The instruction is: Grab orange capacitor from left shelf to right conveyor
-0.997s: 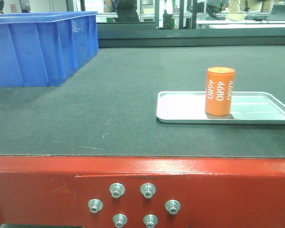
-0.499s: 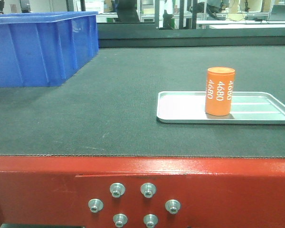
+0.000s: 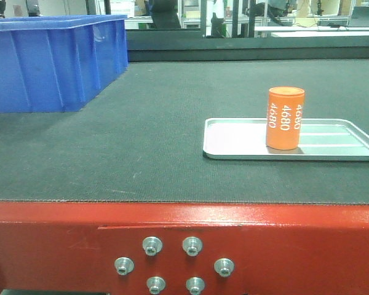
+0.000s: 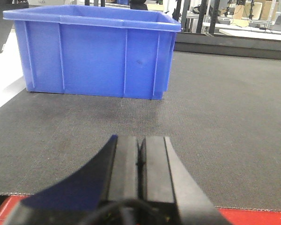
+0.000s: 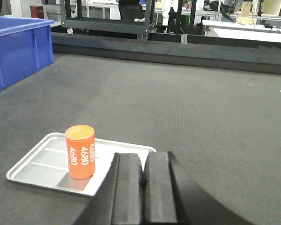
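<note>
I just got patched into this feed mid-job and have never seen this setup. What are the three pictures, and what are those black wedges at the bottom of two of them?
It is a two-armed robot with three cameras. The front-facing view looks across a dark conveyor belt with a red front edge. The other two cameras sit on the wrists, so each black wedge is that arm's own gripper seen from behind: the left gripper and the right gripper. Both have their fingers pressed together and hold nothing.

On the belt lie a shallow silver tray, an orange capacitor marked "4680" standing upright in the tray, and a blue plastic bin at the far left. The right wrist camera shows the capacitor just ahead of and left of its gripper, untouched.
</note>
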Robot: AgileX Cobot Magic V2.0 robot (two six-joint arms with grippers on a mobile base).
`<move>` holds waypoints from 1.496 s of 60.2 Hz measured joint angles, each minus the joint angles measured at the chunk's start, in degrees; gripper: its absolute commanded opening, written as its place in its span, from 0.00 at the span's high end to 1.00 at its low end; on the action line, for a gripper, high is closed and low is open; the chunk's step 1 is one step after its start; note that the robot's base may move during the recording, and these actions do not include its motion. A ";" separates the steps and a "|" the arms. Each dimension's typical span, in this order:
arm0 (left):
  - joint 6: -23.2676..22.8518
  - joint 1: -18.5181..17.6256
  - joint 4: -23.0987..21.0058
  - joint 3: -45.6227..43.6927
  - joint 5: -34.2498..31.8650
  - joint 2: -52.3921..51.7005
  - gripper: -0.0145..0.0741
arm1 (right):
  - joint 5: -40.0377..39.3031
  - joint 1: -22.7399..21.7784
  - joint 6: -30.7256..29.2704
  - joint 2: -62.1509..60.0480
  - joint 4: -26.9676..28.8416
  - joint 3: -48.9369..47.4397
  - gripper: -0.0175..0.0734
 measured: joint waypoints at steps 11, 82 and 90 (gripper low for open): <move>0.00 0.00 0.00 0.00 0.00 0.00 0.95 | 1.55 -0.15 0.00 -0.03 0.10 0.35 0.74; 0.00 0.00 0.00 0.00 0.00 0.00 0.95 | -9.36 -10.10 0.00 -12.48 2.64 17.73 0.74; 0.00 0.00 0.00 0.00 0.00 0.00 0.95 | -9.36 -10.10 0.00 -12.48 2.64 17.73 0.74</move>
